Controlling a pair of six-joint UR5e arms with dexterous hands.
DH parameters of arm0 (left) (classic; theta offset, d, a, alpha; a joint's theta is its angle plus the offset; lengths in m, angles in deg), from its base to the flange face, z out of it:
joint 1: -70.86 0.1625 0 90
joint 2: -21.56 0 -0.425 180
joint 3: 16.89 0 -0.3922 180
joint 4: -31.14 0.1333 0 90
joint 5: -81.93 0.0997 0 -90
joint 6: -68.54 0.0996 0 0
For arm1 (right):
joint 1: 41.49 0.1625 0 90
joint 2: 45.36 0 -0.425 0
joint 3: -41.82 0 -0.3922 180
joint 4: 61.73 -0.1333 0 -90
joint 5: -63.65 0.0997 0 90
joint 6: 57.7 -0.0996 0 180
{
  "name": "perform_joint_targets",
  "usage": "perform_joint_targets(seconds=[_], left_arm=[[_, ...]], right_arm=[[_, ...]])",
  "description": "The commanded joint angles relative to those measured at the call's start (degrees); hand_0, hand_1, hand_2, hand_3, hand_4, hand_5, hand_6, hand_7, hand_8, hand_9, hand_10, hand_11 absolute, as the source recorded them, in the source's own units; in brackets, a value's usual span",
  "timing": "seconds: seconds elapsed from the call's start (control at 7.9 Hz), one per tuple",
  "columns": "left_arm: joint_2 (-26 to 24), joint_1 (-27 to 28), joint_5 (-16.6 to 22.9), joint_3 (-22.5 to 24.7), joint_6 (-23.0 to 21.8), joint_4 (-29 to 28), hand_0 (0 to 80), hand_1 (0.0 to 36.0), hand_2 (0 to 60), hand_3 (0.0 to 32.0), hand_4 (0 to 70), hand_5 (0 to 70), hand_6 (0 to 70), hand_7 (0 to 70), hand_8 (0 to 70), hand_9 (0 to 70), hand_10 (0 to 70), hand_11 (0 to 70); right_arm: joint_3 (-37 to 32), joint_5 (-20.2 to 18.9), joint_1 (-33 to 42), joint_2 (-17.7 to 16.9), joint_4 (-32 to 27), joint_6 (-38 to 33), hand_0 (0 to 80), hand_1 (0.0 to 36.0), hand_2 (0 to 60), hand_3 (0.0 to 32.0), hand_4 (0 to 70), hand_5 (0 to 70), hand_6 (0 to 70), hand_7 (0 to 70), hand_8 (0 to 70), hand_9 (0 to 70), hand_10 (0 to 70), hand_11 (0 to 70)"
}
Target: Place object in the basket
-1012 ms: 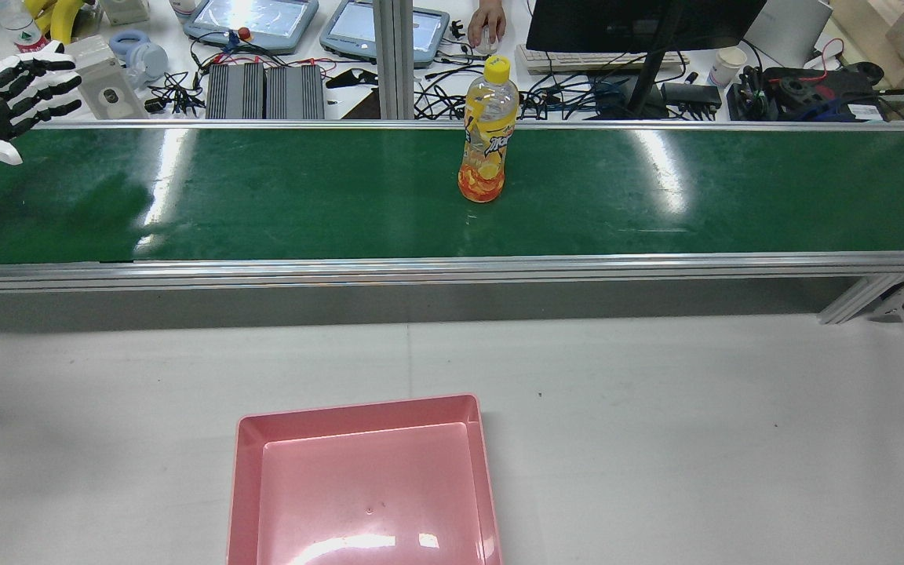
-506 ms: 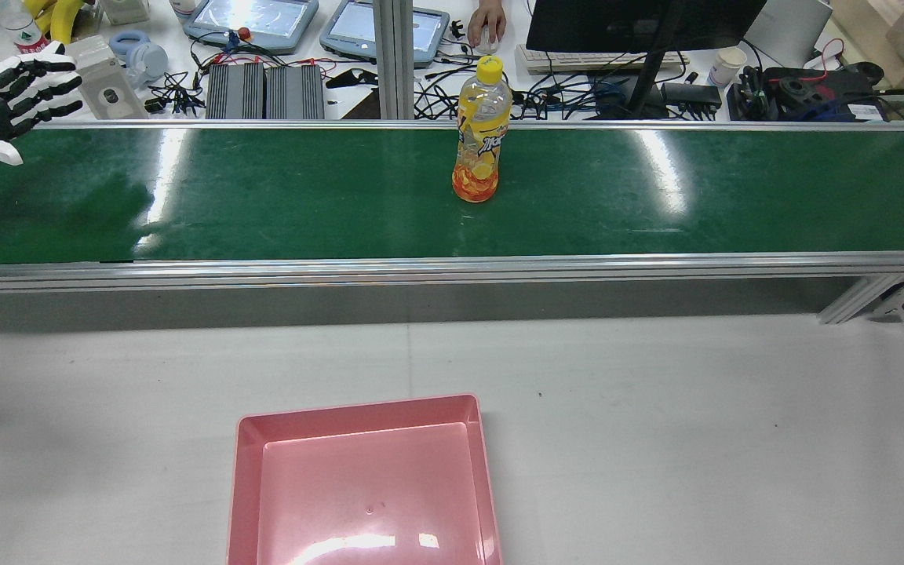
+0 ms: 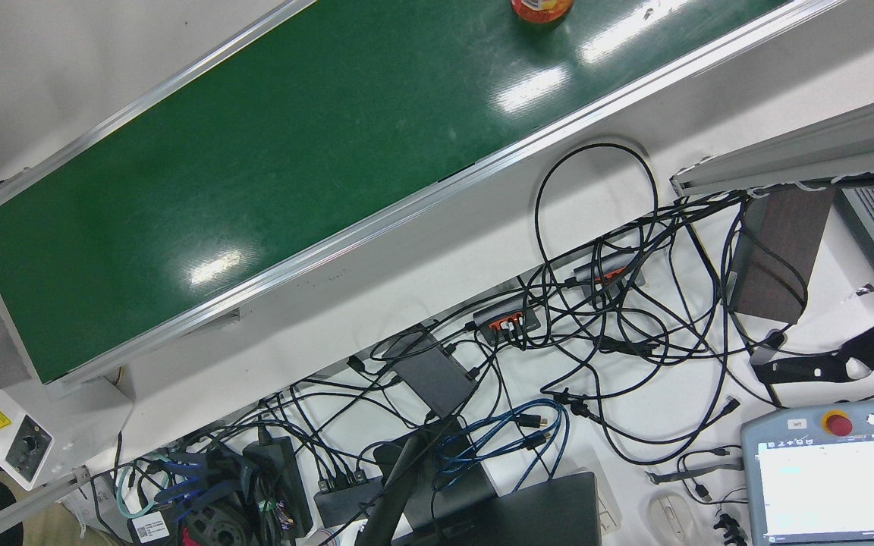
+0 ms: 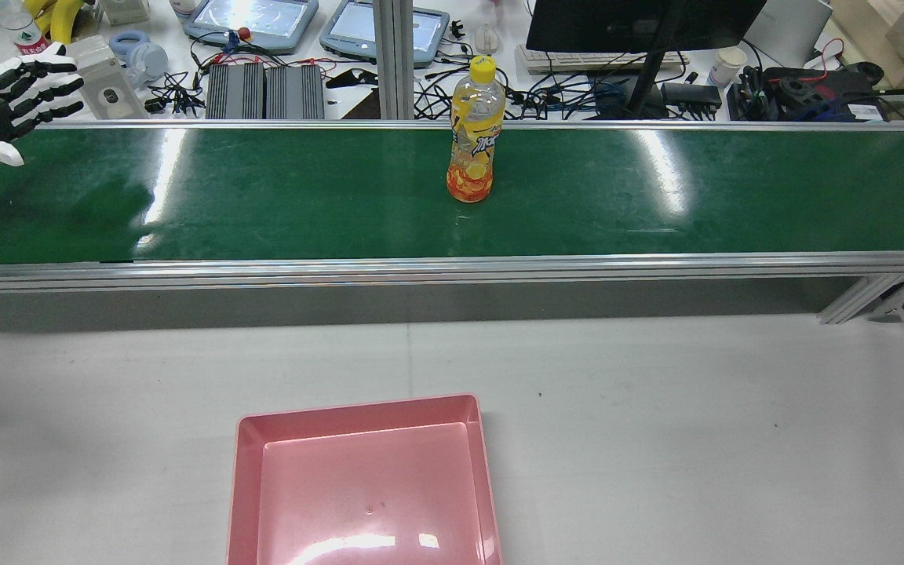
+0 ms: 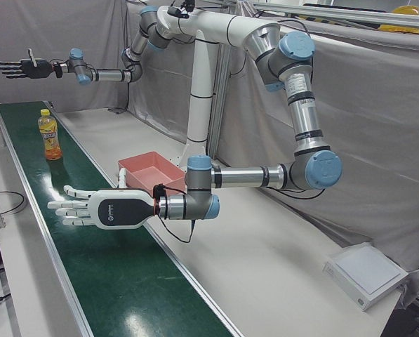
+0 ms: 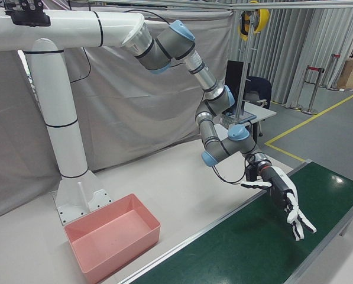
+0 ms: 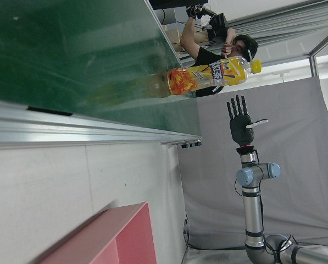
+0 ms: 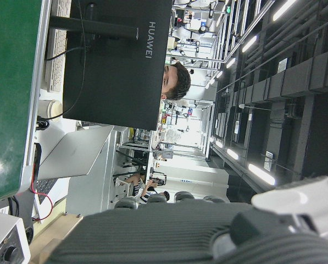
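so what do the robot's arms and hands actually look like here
Both arms are white and silver tubes with light blue joint caps, reaching from the top of a single white column. The right hand is black with white finger segments on a dark wrist. The left hand has a white palm shell with small printed lettering, white fingers with dark joints, a black and silver wrist cuff and a thin black cable looping beneath.

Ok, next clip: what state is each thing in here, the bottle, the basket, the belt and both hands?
bottle: upright on the belt, yellow cap on, nothing touching it.
pink basket: on the white table, open side up, empty.
green belt: carries only the bottle.
left hand: open, fingers spread, holding nothing, at the belt's end.
right hand: open, raised above the belt beyond the bottle, holding nothing.
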Motion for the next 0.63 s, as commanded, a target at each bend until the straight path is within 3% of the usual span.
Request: perform_joint_targets(seconds=[0.0, 0.51], left_arm=[[0.1, 0.0, 0.0, 0.0, 0.0, 0.0, 49.1, 8.0, 0.0, 4.8, 12.4, 26.2, 1.8, 1.0, 9.4, 9.4, 8.0, 12.6], [0.0, 0.0, 0.0, 0.0, 0.0, 0.0, 49.5, 7.9, 0.0, 5.4, 12.6, 25.0, 1.3, 0.7, 9.1, 9.2, 7.6, 12.1]], right_arm=[[0.0, 0.0, 0.0, 0.0, 0.0, -0.1, 0.0, 0.0, 0.0, 0.0, 0.0, 0.0, 0.0, 0.0, 0.0, 0.0, 0.0, 0.0], [0.0, 0.0, 0.0, 0.0, 0.0, -0.1, 0.0, 0.0, 0.0, 0.0, 0.0, 0.0, 0.0, 0.0, 0.0, 0.0, 0.0, 0.0]])
